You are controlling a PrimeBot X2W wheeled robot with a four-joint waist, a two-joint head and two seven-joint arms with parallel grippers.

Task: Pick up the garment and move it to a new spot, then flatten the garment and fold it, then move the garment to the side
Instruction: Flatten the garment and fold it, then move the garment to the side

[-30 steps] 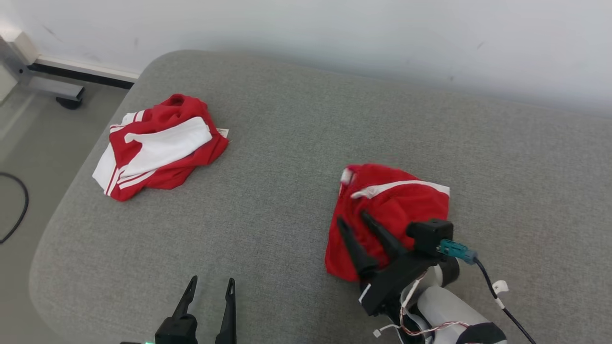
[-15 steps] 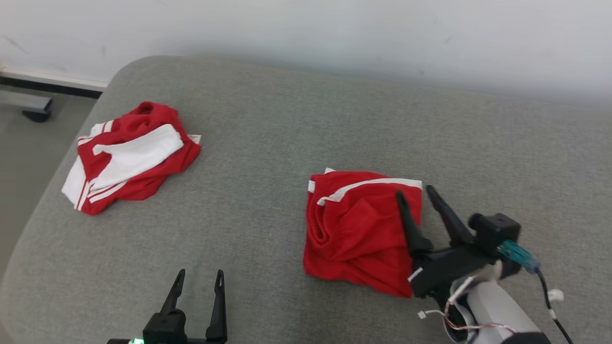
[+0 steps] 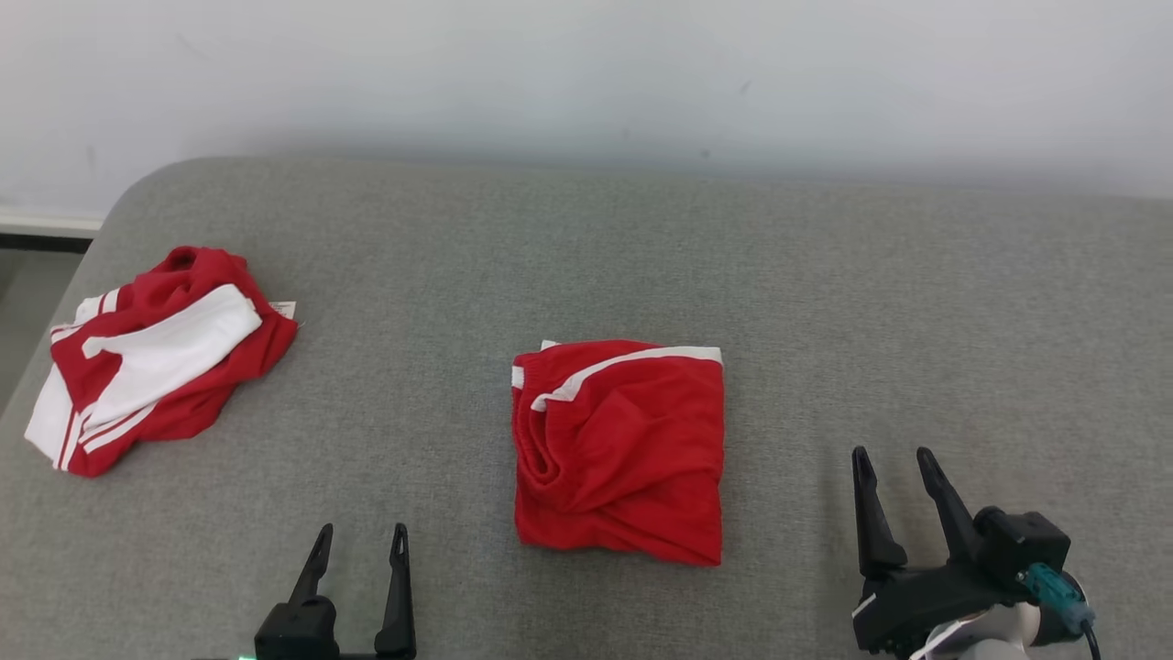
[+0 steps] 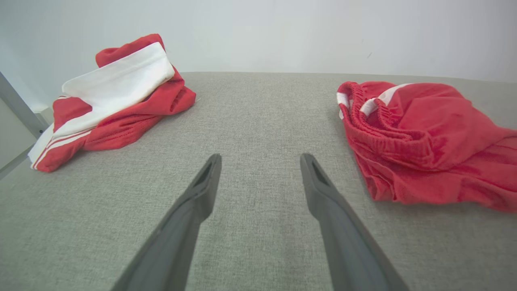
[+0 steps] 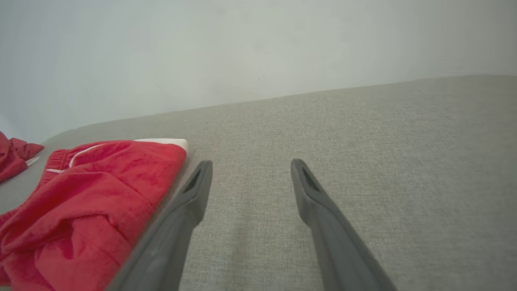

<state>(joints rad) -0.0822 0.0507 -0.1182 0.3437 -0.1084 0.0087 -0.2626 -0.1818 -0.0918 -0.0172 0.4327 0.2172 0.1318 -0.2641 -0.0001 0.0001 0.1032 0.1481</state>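
A folded red garment [image 3: 619, 449] with a white stripe along its far edge lies in the middle of the grey cushion [image 3: 586, 257]. It also shows at the right in the left wrist view, as the garment [image 4: 420, 137], and at the lower left in the right wrist view, as the garment [image 5: 80, 198]. My right gripper [image 3: 893, 454] stands open to the right of it, apart from the cloth, with nothing between its fingers. My left gripper [image 3: 362, 532] is open near the cushion's front edge, left of the garment, also holding nothing.
A second red and white garment [image 3: 151, 353] lies crumpled near the cushion's left edge, also seen as a heap [image 4: 113, 101] in the left wrist view. A pale wall [image 3: 586, 73] runs behind the cushion. Bare grey fabric stretches to the right.
My right gripper has let go of the red garment and drawn back to the right, its jaws wide. The garment now lies flat. The head camera has swung, shifting the whole picture.
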